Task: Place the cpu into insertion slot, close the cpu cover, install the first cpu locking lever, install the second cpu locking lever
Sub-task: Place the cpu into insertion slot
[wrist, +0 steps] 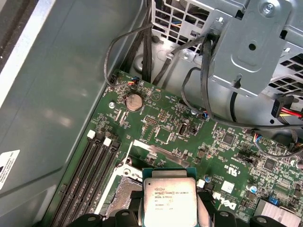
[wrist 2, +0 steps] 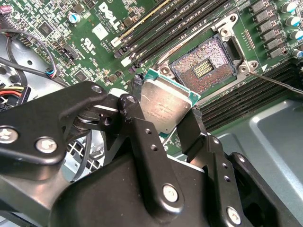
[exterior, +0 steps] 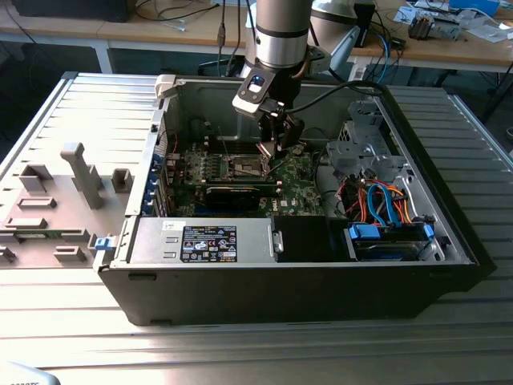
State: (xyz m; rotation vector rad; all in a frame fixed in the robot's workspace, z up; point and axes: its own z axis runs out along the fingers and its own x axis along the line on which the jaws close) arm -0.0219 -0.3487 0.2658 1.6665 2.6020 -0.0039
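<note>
Your ribbed metal worktop carries an open computer case lying on its side at its middle. Grey fixture blocks stand toward the worktop's edge on the exterior view's left. The arm reaches down into the case near its far wall.

Along the case's near wall sits a power supply box with a black-and-white label; its print cannot be made out. The green circuit board covers the case floor and bears white lettering near the long black memory slots.

The insertion slot lies beside those memory slots. It has a silver metal rim and a dark centre, and its contact field is bare.

The jaws are about half open on the cpu, gripping two opposite edges. In the first wrist view the cpu shows as a flat square chip with a silvery-grey lid, a thin green border and several lines of dark print. It sits just beside the slot's corner, not seated; whether it touches the rim cannot be told.

A round coin cell sits near the board's corner.
</note>
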